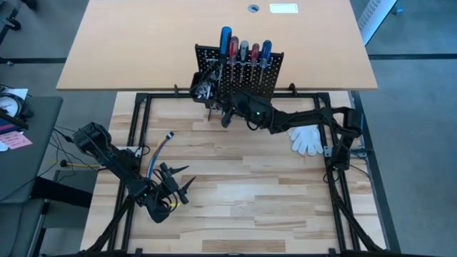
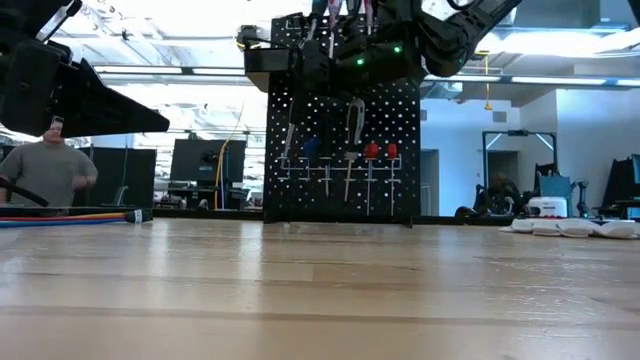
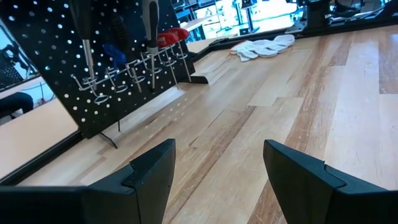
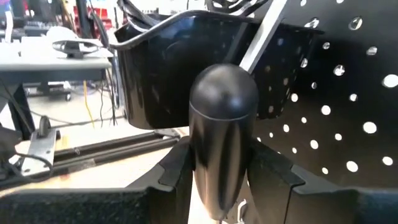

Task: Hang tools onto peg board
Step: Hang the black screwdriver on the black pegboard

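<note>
**A:** What's nearest to us on the table?

**B:** The left gripper [image 1: 173, 187], low over the near left part of the wooden table [image 1: 243, 200]. Its two dark fingers [image 3: 152, 171] are spread wide with nothing between them. Just beyond it lies a bundle of loose coloured cables [image 1: 158, 151].

**A:** And further back?

**B:** A white glove [image 1: 307, 138] lies flat toward the right side. Past that, at the far edge, the black peg board [image 1: 246, 71] stands upright, a black bin [image 4: 186, 62] fixed at its left end. Screwdrivers [image 1: 245, 51] with blue, red and grey handles hang along its top rail; smaller tools [image 2: 340, 160] hang on hooks lower down its face.

**A:** Where's the other arm?

**B:** The right gripper [image 1: 228, 114] is right up against the board's front, near the bin. Its fingers [image 4: 177, 165] are open around a black-handled screwdriver [image 4: 222, 137], rounded handle end up. A person [image 2: 45, 170] shows in the room behind.
</note>
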`<state>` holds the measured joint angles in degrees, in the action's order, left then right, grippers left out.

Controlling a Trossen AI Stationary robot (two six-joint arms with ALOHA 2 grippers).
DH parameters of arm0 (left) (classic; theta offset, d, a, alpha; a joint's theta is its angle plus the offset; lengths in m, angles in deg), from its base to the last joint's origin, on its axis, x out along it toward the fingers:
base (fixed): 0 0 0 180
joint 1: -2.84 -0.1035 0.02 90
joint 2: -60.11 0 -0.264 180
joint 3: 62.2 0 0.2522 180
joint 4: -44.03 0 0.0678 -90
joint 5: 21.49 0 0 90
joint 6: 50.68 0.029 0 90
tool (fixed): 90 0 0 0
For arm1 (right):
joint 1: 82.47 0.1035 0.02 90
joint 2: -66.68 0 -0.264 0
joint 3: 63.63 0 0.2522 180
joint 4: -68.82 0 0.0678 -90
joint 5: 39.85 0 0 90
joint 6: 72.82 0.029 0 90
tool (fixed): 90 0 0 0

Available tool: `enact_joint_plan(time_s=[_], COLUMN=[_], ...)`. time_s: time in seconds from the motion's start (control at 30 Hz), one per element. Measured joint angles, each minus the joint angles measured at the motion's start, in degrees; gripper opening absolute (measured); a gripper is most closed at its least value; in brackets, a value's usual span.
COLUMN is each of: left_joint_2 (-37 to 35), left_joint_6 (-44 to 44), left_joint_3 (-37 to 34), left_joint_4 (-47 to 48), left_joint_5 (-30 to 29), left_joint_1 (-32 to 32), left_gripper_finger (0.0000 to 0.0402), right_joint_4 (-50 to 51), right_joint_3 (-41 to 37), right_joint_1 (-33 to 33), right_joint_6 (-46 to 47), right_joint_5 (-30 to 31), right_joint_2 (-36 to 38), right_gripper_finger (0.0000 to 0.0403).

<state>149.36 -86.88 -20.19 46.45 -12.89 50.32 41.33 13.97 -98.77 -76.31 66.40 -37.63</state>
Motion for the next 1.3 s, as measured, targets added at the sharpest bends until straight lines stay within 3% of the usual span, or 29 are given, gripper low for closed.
enact_joint_plan(time_s=[0.47, 0.8, 1.3], left_joint_2=[0.0, 0.0, 0.0], left_joint_6=[0.0, 0.0, 0.0], left_joint_3=[0.0, 0.0, 0.0], left_joint_4=[-0.1, -0.1, -0.2], left_joint_5=[0.0, 0.0, 0.0], left_joint_1=[0.0, 0.0, 0.0], left_gripper_finger=[0.0237, 0.0237, 0.0237], right_joint_4=[5.4, 5.4, 7.6], right_joint_3=[0.7, 0.7, 3.9], right_joint_1=[-1.0, -1.1, -1.1], right_joint_6=[-0.1, -0.2, -0.2], right_joint_5=[-0.3, 0.0, 0.0], right_joint_2=[0.0, 0.0, 0.0], right_gripper_finger=[0.013, 0.0163, 0.0164])
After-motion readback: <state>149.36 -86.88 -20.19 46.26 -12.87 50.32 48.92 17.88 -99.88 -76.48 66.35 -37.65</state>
